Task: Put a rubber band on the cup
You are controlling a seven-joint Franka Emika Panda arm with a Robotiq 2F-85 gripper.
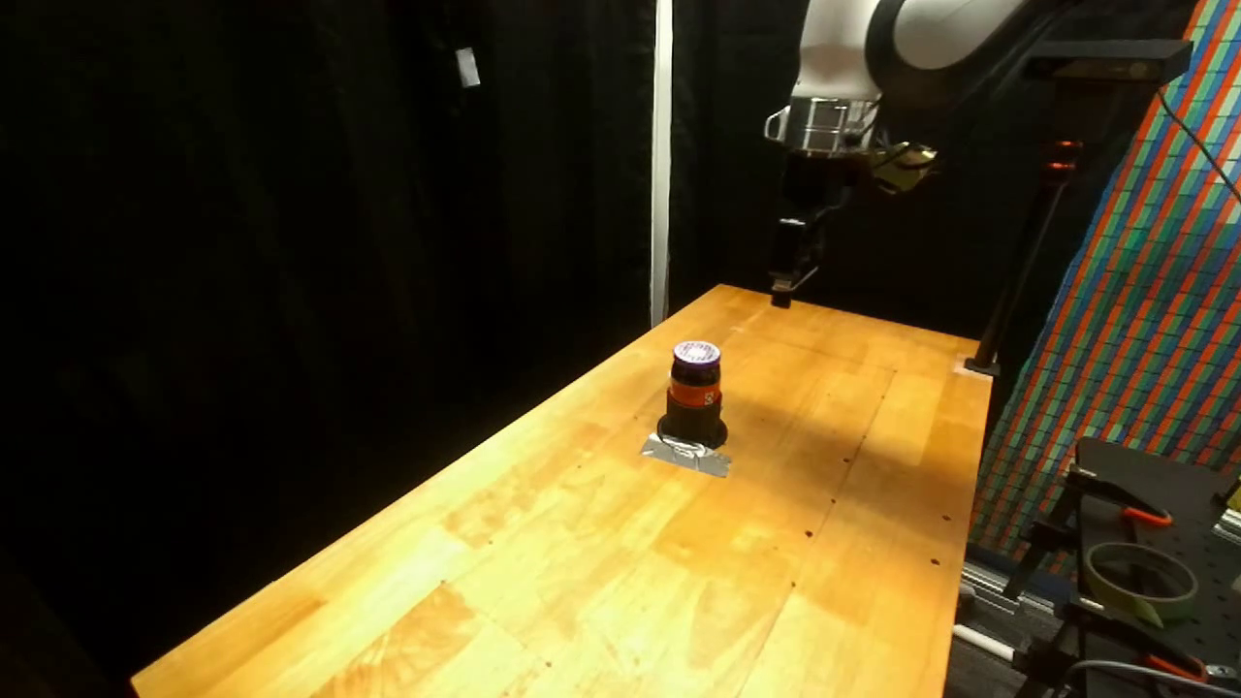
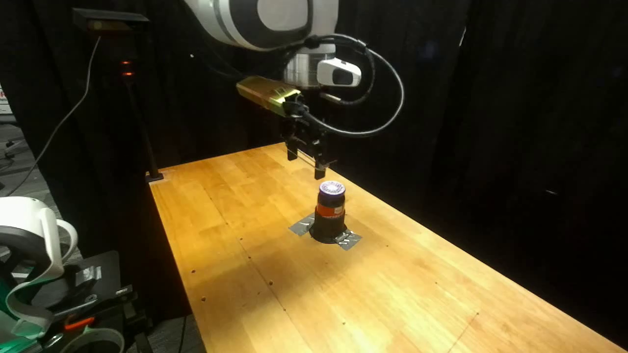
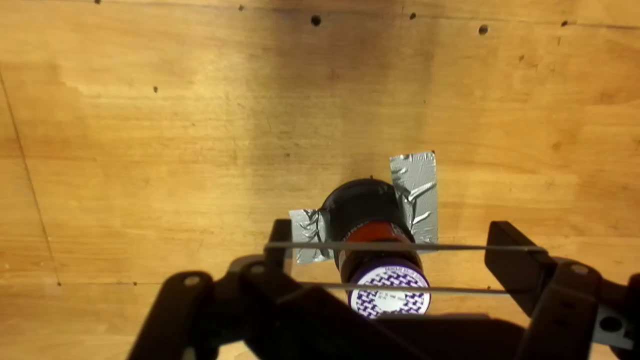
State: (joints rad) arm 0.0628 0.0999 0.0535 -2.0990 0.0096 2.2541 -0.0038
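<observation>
The cup is a dark jar with an orange label and a purple-and-white lid, upright in a black round base on the table. It also shows in an exterior view and in the wrist view. My gripper is open, its fingers wide apart and pointing down. A thin grey rubber band is stretched around both fingers in two near-parallel strands. In the wrist view the strands cross in front of the jar. In both exterior views the gripper hangs above and behind the jar, apart from it.
Silver tape strips hold the base to the wooden table. A black post with a camera stands at the table's far corner. A cart with a tape roll is beside the table. Black curtains hang behind.
</observation>
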